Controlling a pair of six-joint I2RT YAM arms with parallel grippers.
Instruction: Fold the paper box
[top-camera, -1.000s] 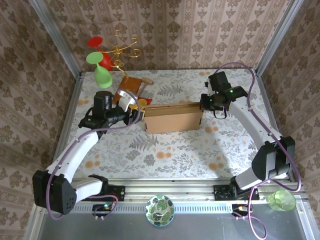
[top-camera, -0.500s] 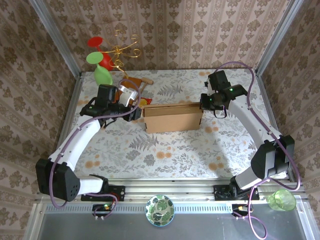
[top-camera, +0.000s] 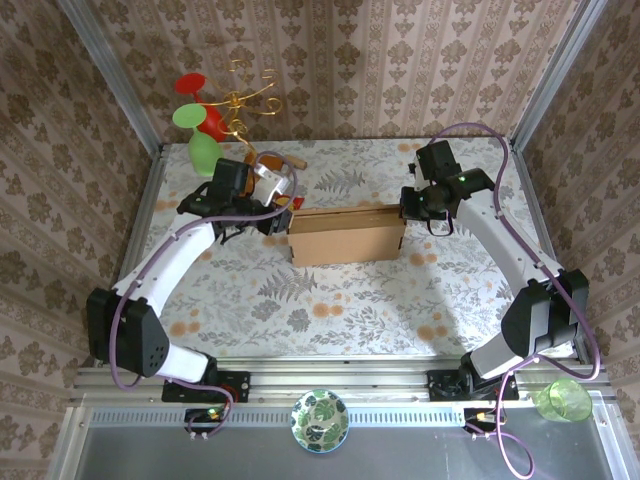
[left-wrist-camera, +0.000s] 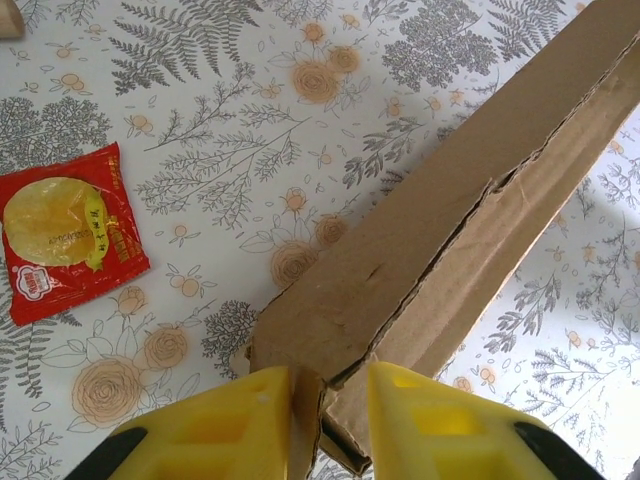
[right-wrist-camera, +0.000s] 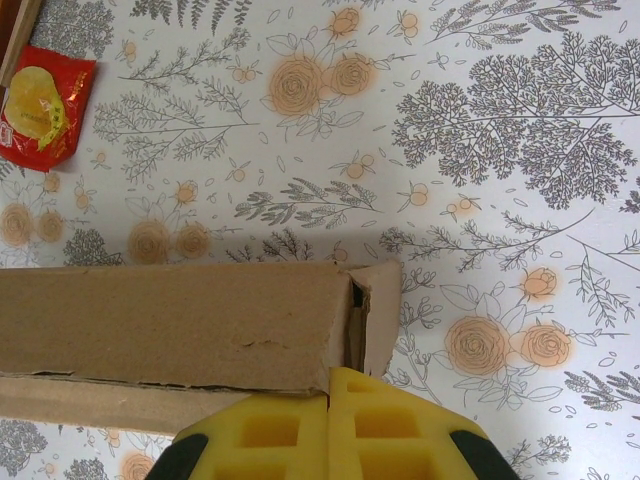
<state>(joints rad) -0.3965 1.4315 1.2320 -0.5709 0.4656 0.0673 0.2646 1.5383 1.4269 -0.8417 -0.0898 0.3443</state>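
Note:
The paper box is a light-brown cardboard shape lying across the middle of the table, partly folded, with a long top panel and loose end flaps. My left gripper is at its left end. The jaws stand a little apart around the corner: a thin end flap lies against the left finger, while the right finger stands off from it. My right gripper is at the box's right end. Its fingers are pressed together, and the end wall's edge runs into the seam between them.
A red snack packet lies on the floral cloth beyond the box's left end. A glossy wooden board and green and red goblets stand at the back left. A green cup and a patterned bowl sit off the table's front.
My left arm has swung back and to the right, bringing its gripper onto the box's left end, with the jaws narrowing. The right arm and the box have stayed put.

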